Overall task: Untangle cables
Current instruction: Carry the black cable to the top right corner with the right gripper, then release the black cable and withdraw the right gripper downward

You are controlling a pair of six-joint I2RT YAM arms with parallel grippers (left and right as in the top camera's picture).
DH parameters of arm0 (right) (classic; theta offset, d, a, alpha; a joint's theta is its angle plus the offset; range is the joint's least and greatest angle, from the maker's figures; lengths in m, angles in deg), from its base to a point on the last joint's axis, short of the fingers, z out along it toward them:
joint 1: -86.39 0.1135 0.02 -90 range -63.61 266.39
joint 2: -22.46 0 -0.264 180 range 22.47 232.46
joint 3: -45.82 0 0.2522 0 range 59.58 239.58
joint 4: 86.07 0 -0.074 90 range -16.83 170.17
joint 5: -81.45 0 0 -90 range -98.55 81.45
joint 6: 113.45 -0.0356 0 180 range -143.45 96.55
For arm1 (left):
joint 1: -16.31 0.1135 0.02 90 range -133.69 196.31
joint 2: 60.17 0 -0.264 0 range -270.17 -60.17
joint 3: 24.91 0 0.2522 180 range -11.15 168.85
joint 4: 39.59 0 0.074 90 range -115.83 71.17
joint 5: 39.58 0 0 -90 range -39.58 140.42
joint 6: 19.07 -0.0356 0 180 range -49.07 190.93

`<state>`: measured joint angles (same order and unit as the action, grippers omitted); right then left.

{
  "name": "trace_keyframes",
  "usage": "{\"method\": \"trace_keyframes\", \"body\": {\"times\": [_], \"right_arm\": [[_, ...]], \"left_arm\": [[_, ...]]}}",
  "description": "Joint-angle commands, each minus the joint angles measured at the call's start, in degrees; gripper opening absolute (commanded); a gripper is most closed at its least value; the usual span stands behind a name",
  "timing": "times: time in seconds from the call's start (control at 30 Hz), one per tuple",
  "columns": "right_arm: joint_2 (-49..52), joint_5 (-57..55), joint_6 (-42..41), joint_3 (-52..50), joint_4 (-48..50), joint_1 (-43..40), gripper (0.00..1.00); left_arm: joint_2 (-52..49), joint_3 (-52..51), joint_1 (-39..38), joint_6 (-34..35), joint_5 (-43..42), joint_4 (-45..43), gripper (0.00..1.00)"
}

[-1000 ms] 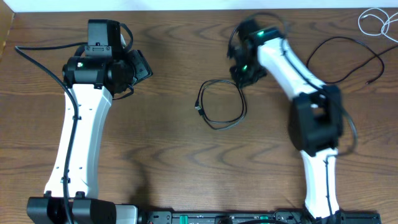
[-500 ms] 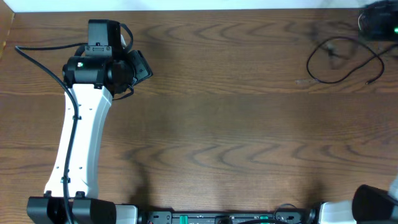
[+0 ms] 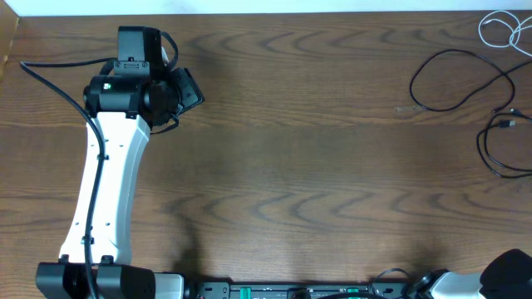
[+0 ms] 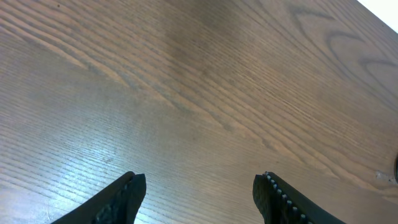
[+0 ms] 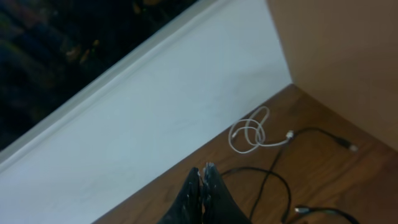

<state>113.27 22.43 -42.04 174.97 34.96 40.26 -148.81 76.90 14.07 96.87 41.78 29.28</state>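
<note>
One black looped cable moved from counter centre to 3 o'clock edge; right fingers together, left fingers apart.

White cable, black cable loop cut by right edge; right arm mostly off frame.

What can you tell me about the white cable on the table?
The white cable is a thin, smooth cord, plastic-looking, lying slack in a few loose overlapping loops. It rests flat on the wooden table, at the far right corner. One end runs out of the loops to a small pale plug. Nothing holds it.
</note>
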Motion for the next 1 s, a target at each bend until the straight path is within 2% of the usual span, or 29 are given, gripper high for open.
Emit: {"method": "trace_keyframes", "body": {"times": [0.0, 0.07, 0.13, 0.17, 0.2, 0.23, 0.37, 0.47, 0.5, 0.53, 0.57, 0.67, 0.83, 0.97], "right_arm": [[2.2, -0.2, -1.1, 0.1, -0.9, 0.5, 0.01], [3.3, 1.2, -1.0, 0.1, -1.2, 3.7, 0.02], [3.6, 1.1, 0.8, 0.1, -1.7, 7.2, 0.06], [3.6, 1.1, 2.7, 0.1, -2.8, 9.7, 0.11], [3.6, 1.1, 6.3, 0.1, -5.7, 14.8, 0.18], [3.6, 1.1, 7.6, 0.1, -6.8, 16.7, 0.21], [3.4, 1.4, 18.0, 0.1, -12.8, 28.8, 0.46], [2.7, 1.6, 24.9, 0.1, -17.8, 36.7, 0.56], [2.4, 1.5, 26.8, 0.1, -20.2, 39.5, 0.64], [2.0, 1.3, 27.0, 0.1, -23.2, 42.0, 0.92], [1.7, 1.3, 27.0, 0.1, -26.3, 44.0, 0.99], [1.8, 0.7, 27.0, 0.1, -32.5, 48.8, 0.99], [1.8, 0.3, 27.1, 0.1, -37.9, 51.4, 0.99], [1.7, -8.3, 23.8, 0.1, -44.4, 51.1, 0.99]], "left_arm": [[-0.1, 0.6, 0.3, 0.3, 0.6, 0.1, 0.61], [-0.1, 0.6, 0.3, 0.3, 0.6, 0.1, 0.62], [-0.1, 0.6, 0.3, 0.3, 0.6, 0.1, 0.7], [-0.1, 0.6, 0.3, 0.3, 0.6, 0.1, 0.79], [-0.1, 0.6, 0.3, 0.3, 0.6, 0.1, 0.95], [-0.1, 0.6, 0.3, 0.3, 0.5, 0.1, 0.98], [-0.1, 0.6, 0.3, 3.7, 0.2, 0.1, 0.99], [-0.1, 0.6, 0.3, 3.7, 0.2, 0.1, 0.99], [-0.1, 0.6, 0.3, 3.7, 0.2, 0.1, 0.99], [-0.1, 0.6, 0.3, 3.7, 0.2, 0.1, 0.99], [-0.1, 0.6, 0.3, 3.7, 0.2, 0.1, 0.99], [-0.1, 0.6, 0.3, 3.8, 0.2, 0.1, 0.99], [-0.1, 0.6, 0.3, 3.7, 0.2, 0.1, 0.99], [-0.1, 0.6, 0.3, 3.7, 0.2, 0.1, 0.99]]}}
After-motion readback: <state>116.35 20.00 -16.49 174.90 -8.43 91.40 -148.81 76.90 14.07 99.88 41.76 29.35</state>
